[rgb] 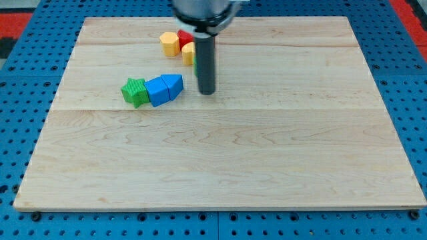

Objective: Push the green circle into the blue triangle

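A: Camera view check, where's my tip (pixel 207 92)?
B: Down on the wooden board (pixel 220 160), upper middle, just beside the blue triangle (pixel 173 86) on the view's right, small gap, not touching

A: Claw state?
B: No claw on this rig, only the dark rod, so nothing to call apart or together

A: Green circle?
B: Mostly hidden behind the rod, just a green sliver shows. Other green one is a green star (pixel 135 91), touching the blue cube (pixel 157 91) on its left. Cube touches the triangle, so 3 blocks in 1 row

A: Others?
B: Toward the view's top, a yellow hexagon (pixel 169 43), a red block (pixel 185 37) and a 2nd yellow block (pixel 189 53), clustered together, rod covers part of the last 2, shapes unclear

A: Surround?
B: Blue pegboard (pixel 27 60) around the board
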Controlling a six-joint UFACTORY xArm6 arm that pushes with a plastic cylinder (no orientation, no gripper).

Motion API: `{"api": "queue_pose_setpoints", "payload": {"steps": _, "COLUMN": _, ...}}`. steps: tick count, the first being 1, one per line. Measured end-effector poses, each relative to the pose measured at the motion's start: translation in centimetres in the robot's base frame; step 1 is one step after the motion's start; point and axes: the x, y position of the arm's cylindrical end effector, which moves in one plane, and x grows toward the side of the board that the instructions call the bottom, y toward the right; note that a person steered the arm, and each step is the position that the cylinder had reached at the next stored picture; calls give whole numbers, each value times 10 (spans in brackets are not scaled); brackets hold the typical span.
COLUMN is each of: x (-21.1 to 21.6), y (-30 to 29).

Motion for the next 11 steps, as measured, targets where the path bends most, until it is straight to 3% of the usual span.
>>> {"api": "queue_pose_setpoints", "payload": {"steps": 2, "x": -61, "y": 51}}
{"api": "queue_pose_setpoints", "payload": {"steps": 3, "x": -76, "y": 28}}
{"api": "queue_pose_setpoints", "payload": {"steps": 7, "x": -60, "y": -33}}
{"api": "queue_pose_setpoints", "payload": {"steps": 11, "x": -46, "y": -53}}
